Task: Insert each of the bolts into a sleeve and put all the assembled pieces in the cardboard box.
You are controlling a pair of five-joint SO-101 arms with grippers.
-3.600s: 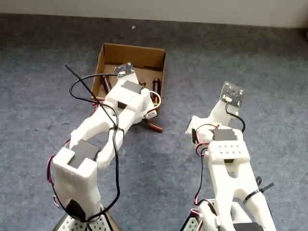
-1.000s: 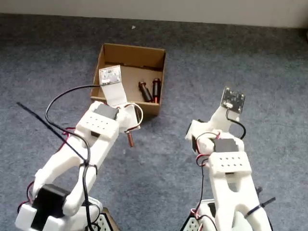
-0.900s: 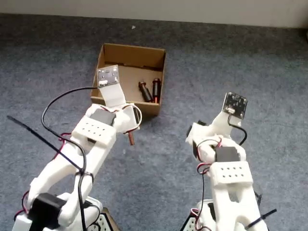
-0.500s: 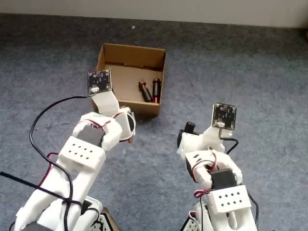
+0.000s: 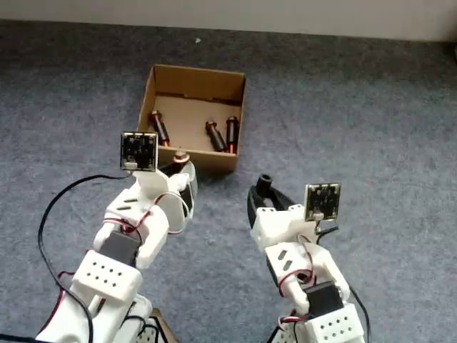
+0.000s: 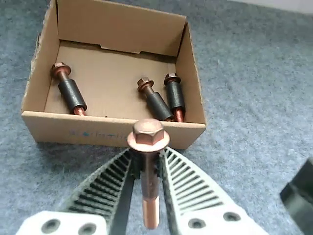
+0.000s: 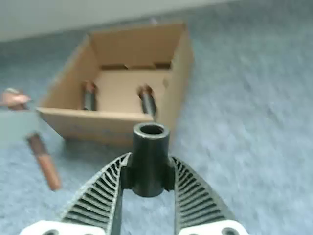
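My left gripper [image 6: 146, 171] is shut on a copper bolt [image 6: 148, 166], held upright with its hex head up, just in front of the cardboard box [image 6: 183, 63]. From above, that bolt's head [image 5: 179, 155] shows near the box's front wall [image 5: 214, 158]. My right gripper [image 7: 146, 171] is shut on a black sleeve [image 7: 149, 159], bore facing up; the sleeve [image 5: 265, 181] sits to the right of the bolt. Three assembled bolt-and-sleeve pieces lie in the box: one at the left [image 6: 68, 90], two together [image 6: 155, 100] toward the right.
Grey carpet [image 5: 371, 114] covers the table around the box. The white arms [image 5: 136, 236] and their cables take up the near part of the high view. Open carpet lies right of and behind the box.
Both grippers rose. The left arm lifted the bolt upright in front of the box, uncovering the left piece inside. The right arm swung left, bringing the sleeve closer.
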